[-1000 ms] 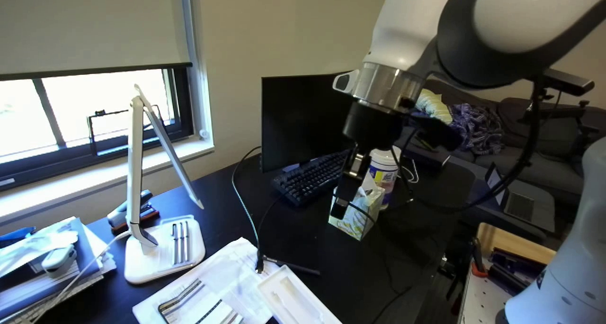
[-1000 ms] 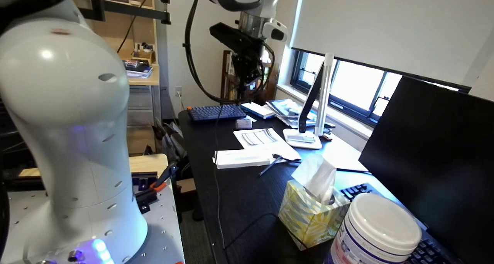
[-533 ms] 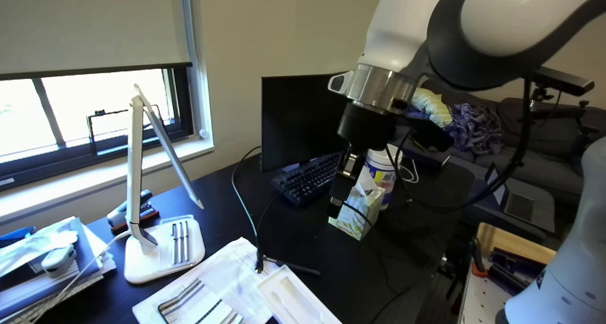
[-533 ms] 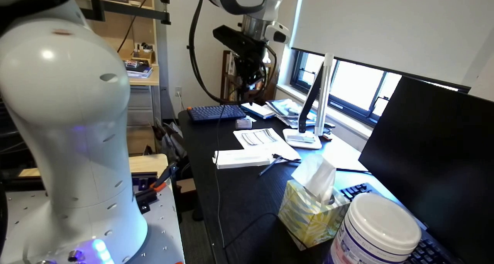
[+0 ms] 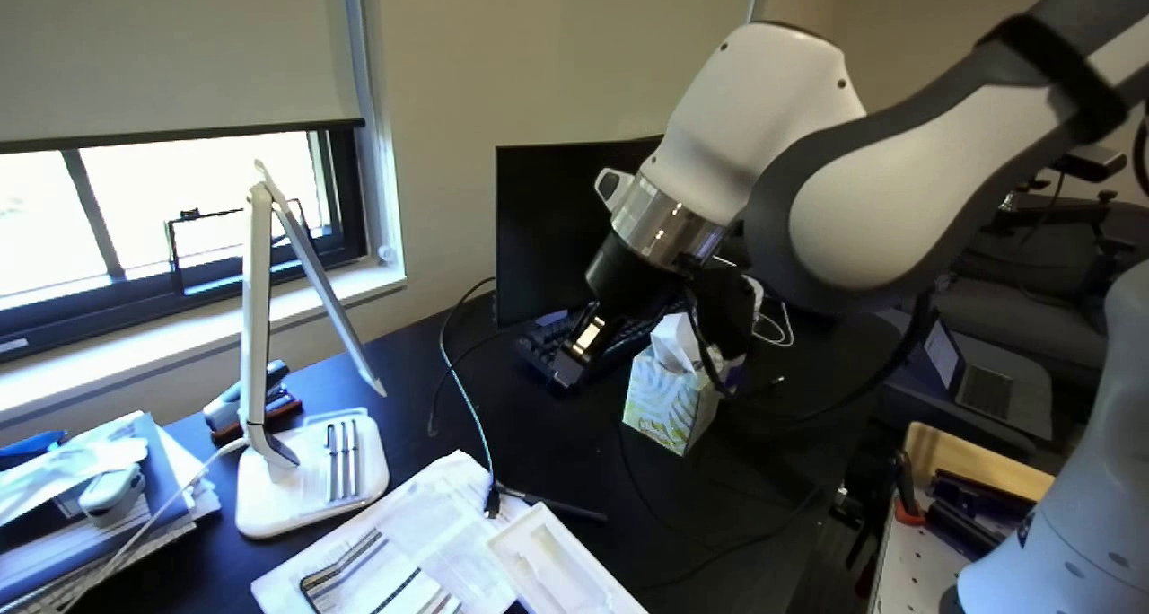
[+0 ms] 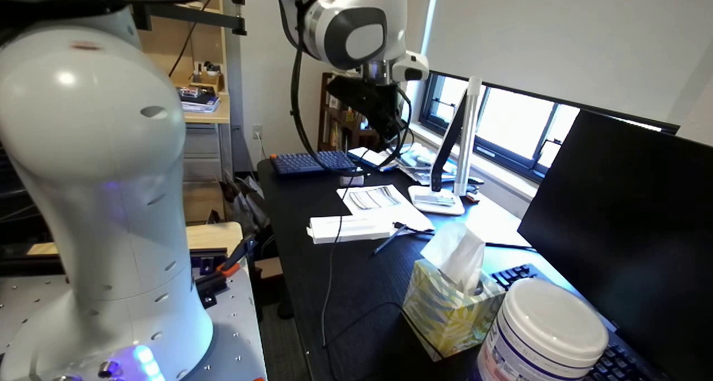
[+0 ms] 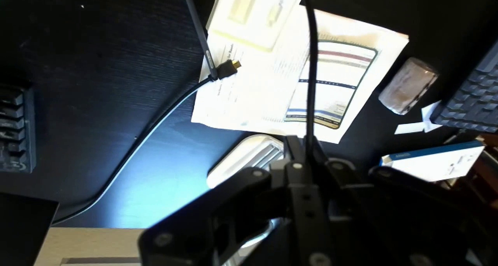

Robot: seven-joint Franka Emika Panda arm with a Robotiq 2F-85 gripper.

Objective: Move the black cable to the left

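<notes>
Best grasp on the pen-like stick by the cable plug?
Pen-like stick: likely its half away from the cable plug, from above, jaws closing across it. It's slim, straight and lying down, other end right at the plug. Jaws hold the black cable; free them first.

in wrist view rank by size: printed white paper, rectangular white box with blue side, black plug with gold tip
1. Printed white paper, clearly largest
2. White box with blue side
3. Black plug with gold tip, clearly smallest
</notes>
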